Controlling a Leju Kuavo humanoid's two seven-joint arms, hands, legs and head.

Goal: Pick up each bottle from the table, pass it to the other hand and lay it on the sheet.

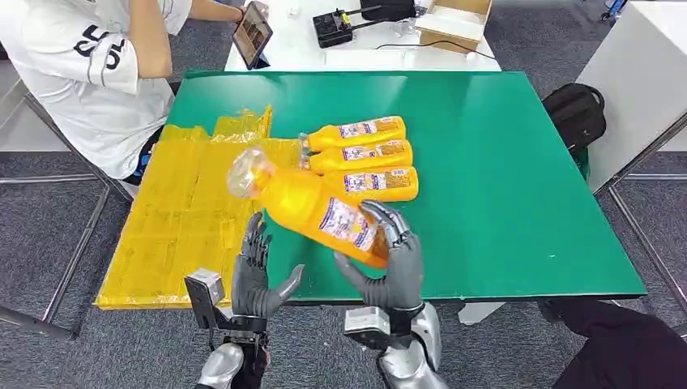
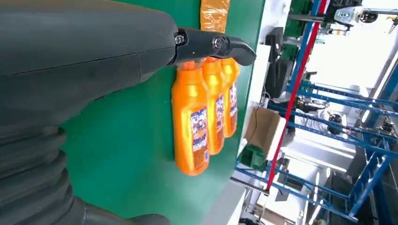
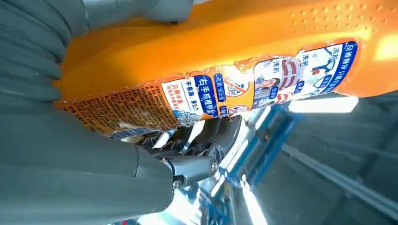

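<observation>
My right hand [image 1: 390,263] grips an orange bottle [image 1: 312,207] by its base end and holds it tilted above the table's front, its clear cap pointing up and to the left. Close up, the right wrist view has the same bottle [image 3: 225,70] with its blue and white label. My left hand [image 1: 258,271] is open just left of the bottle, fingers spread, apart from it. Three more orange bottles [image 1: 360,158] lie side by side on the green table [image 1: 502,178]; they also show as three bottles [image 2: 206,112] past my left hand [image 2: 94,56]. The yellow sheet [image 1: 178,219] lies left of them.
A person in a white shirt [image 1: 89,73] sits at the far left corner holding a tablet [image 1: 253,34]. A white table behind carries a black device [image 1: 334,28] and a cardboard box [image 1: 454,24]. A black bag [image 1: 575,113] stands to the right.
</observation>
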